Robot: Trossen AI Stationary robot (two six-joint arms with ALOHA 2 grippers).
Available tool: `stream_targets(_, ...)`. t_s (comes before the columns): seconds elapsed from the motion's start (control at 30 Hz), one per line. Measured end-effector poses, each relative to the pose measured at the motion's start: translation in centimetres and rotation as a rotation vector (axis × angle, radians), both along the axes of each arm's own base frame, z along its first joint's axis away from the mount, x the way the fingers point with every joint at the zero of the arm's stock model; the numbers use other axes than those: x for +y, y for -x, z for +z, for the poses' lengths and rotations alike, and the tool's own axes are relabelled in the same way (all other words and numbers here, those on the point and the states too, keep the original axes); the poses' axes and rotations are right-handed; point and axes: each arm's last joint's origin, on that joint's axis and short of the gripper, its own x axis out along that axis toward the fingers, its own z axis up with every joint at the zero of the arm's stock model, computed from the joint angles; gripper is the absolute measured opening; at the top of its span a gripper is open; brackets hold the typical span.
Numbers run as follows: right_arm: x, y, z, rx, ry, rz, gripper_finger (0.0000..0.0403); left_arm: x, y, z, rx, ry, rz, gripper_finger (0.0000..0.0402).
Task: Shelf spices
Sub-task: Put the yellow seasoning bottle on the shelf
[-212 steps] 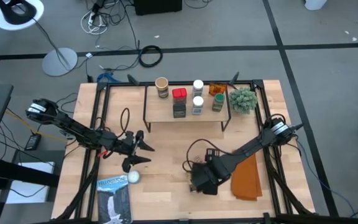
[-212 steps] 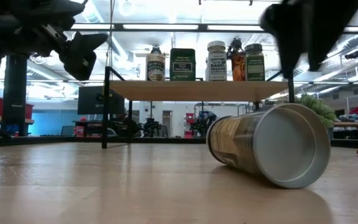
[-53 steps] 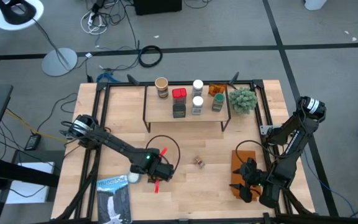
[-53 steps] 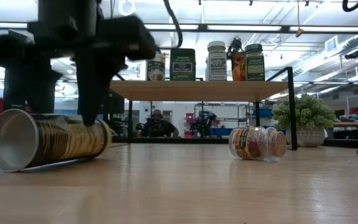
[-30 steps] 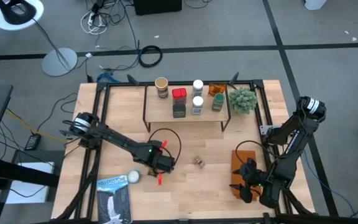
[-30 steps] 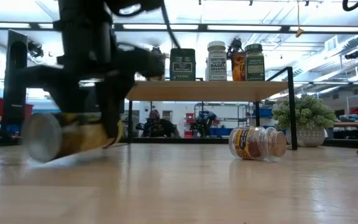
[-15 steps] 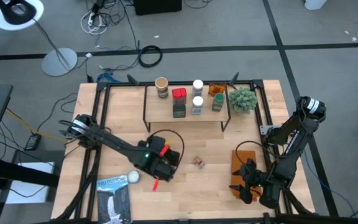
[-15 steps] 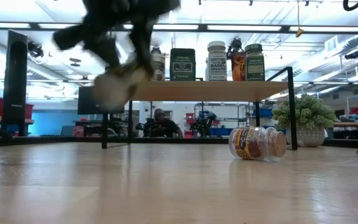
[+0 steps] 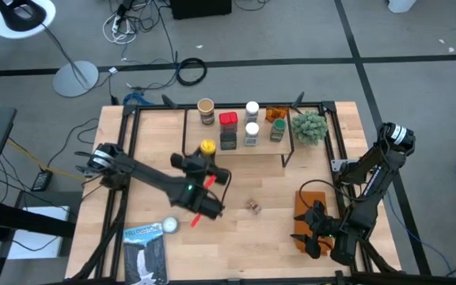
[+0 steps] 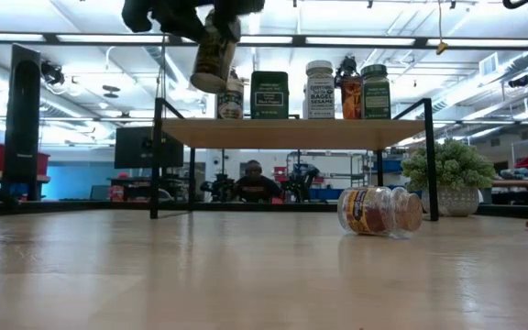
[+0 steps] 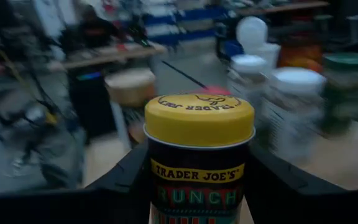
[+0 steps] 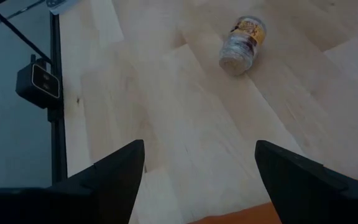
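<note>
Left gripper (image 9: 203, 152) pinches yellow-lid tin (image 11: 199, 155) at shelf (image 9: 236, 142) left front — keep it upright, lower onto bare board. Right gripper (image 12: 194, 165) spread, right of shelf — idle.

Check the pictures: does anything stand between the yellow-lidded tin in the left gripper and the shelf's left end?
Nothing visible does. The left gripper holds the yellow-lidded tin upright over the shelf's bare left end.

High overhead, low table-level; both share shelf (image 9: 236, 141).
</note>
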Motion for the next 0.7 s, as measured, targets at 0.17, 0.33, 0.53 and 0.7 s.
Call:
stream_targets(0.17,0.0,0.0,0.0,-0.007,0.012,0.003,0.0305,3.2,-0.5,-0.1,0.012,-0.048,0.089,0.0189)
stream_targets(0.33,0.0,0.0,0.0,-0.008,0.022,0.008,0.0305,5.1,-0.5,-2.0,-0.014,-0.042,0.147,0.019)
stream_targets(0.53,0.0,0.0,0.0,-0.009,0.023,0.009,0.0305,5.7,0.5,-4.0,-0.075,-0.097,0.15,0.0211)
stream_targets(0.7,-0.1,-0.2,0.0,-0.009,0.023,0.001,0.0305,6.6,1.0,-5.3,-0.106,-0.094,0.177,0.0212)
